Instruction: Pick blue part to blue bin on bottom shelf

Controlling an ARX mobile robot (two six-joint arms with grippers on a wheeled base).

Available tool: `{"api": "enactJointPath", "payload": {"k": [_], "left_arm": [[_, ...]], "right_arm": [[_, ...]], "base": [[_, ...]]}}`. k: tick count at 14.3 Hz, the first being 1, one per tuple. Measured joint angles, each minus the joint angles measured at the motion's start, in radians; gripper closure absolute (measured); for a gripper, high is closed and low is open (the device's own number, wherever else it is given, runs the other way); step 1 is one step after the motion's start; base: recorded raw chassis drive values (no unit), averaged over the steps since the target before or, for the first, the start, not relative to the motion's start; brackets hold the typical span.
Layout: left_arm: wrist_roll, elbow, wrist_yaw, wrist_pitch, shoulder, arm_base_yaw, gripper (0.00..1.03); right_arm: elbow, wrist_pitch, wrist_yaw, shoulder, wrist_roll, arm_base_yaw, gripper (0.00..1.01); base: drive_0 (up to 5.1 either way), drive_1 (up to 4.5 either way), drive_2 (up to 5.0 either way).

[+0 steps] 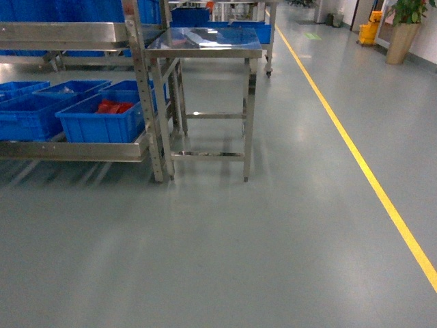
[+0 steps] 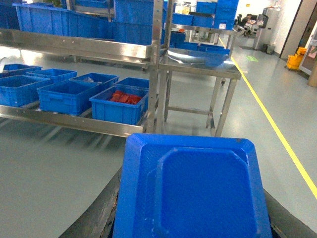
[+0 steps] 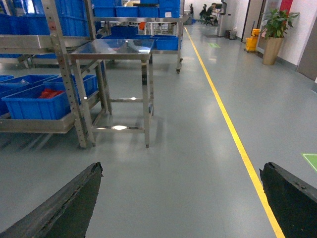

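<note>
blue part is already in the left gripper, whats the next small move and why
Probably roll the base forward and left toward the bottom shelf. The left gripper holds the blue part, but the rack sits well ahead across bare floor, out of arm's reach. Aim for a blue bin without red bags; the right gripper is open and empty.

Upper left of frame: steel rack, bottom shelf [image 1: 75, 151] carrying a row of blue crates. Nearest crate [image 1: 102, 123] holding red bags [image 1: 114, 106]; plain blue crates [image 1: 31, 113] left of it. Just right of rack: small steel table [image 1: 205, 42], shiny top. Grey floor [image 1: 218, 253] filling lower frame. Yellow line [image 1: 355, 154] running diagonally down right side. Potted plant [image 1: 404, 27] and yellow mop bucket [image 1: 371, 29], upper right.
</note>
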Motion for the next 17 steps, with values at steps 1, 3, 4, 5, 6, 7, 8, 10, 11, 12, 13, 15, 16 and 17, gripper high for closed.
{"api": "enactJointPath", "payload": {"k": [1,3,4,5,6,7,8,10,11,12,13,15,16,17], "left_arm": [[0.0,0.0,0.0,-0.004,0.0,0.0,0.6],[0.0,0.0,0.0,-0.001,0.0,0.0,0.6],[0.0,0.0,0.0,-0.002,0.0,0.0,0.6],[0.0,0.0,-0.001,0.0,0.0,0.0,0.6],[0.0,0.0,-0.001,-0.001,0.0,0.0,0.6],[0.0,0.0,-0.001,-0.001,0.0,0.0,0.6],[0.0,0.0,0.0,-0.005,0.0,0.0,0.6],[0.0,0.0,-0.001,-0.001,0.0,0.0,0.6],[0.0,0.0,-0.001,-0.001,0.0,0.0,0.6],[0.0,0.0,0.0,-0.002,0.0,0.0,0.6],[0.0,0.0,-0.001,-0.001,0.0,0.0,0.6],[0.0,0.0,0.0,-0.001,0.0,0.0,0.6],[0.0,0.0,-0.002,0.0,0.0,0.0,0.6],[0.0,0.0,0.0,-0.004,0.0,0.0,0.6]], "right_arm": [[0.0,0.0,0.0,0.0,0.0,0.0,0.03],[0.0,0.001,0.0,0.0,0.0,0.0,0.03],[0.0,0.0,0.0,0.0,0.0,0.0,0.03],[0.0,0.0,0.0,0.0,0.0,0.0,0.03],[0.0,0.002,0.0,0.0,0.0,0.0,0.03],[0.0,0.0,0.0,0.0,0.0,0.0,0.03],[0.0,-0.001,0.0,0.0,0.0,0.0,0.03],[0.0,0.0,0.0,0.0,0.0,0.0,0.03],[0.0,0.0,0.0,0.0,0.0,0.0,0.03],[0.0,-0.002,0.0,0.0,0.0,0.0,0.03],[0.0,-0.001,0.0,0.0,0.0,0.0,0.03],[0.0,-0.003,0.0,0.0,0.0,0.0,0.03],[0.0,0.004,0.0,0.0,0.0,0.0,0.03],[0.0,-0.002,0.0,0.0,0.0,0.0,0.03]], "base": [[-0.1,4.27,-4.4],[0.0,4.27,-4.4],[0.0,4.33,-4.3],[0.0,4.36,-4.3],[0.0,4.36,-4.3],[0.1,4.37,-4.3],[0.0,4.35,-4.3],[0.0,4.36,-4.3],[0.1,4.37,-4.3],[0.1,4.38,-4.3],[0.1,4.43,-4.2],[0.1,4.42,-4.2],[0.1,4.4,-4.2],[0.1,4.39,-4.2]]}}
